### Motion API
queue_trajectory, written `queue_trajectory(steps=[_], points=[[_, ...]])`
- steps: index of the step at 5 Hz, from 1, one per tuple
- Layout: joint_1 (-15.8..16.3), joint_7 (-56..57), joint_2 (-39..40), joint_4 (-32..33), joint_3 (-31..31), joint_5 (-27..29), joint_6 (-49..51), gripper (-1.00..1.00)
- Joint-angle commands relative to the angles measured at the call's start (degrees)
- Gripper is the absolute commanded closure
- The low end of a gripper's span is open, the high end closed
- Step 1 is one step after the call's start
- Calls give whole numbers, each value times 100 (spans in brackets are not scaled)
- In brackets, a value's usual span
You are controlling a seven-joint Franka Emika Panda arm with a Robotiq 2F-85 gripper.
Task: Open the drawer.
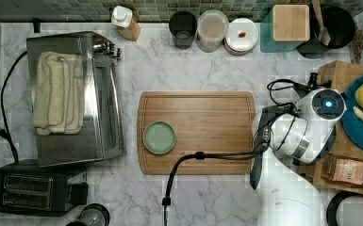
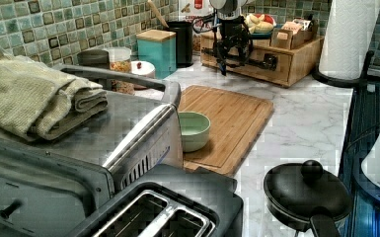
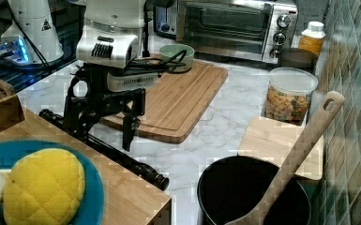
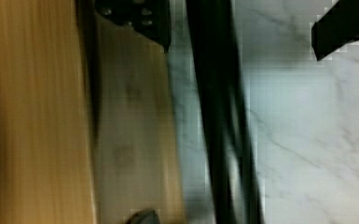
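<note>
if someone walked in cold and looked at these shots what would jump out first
Most likely the white robot arm, its black gripper hanging over the long black bar handle of the light wooden drawer, one finger on each side of the bar. Next, the big brown cutting board in the middle of the marble counter, with a pale green bowl near the top view's left end of it.
</note>
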State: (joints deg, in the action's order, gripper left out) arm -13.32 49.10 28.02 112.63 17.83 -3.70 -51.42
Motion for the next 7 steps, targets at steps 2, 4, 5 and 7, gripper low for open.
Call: queue_trajectory(steps=[2,4,5,7], points=[[321,-39,-21,-99,-79,-75,312,-100],[1005,-729,-366,-139,-428,-212,717,-100],[1304,-1231,-523,-54,-608,8,808,-100],[1584,-970,-587,363,-997,314,-101,-100]])
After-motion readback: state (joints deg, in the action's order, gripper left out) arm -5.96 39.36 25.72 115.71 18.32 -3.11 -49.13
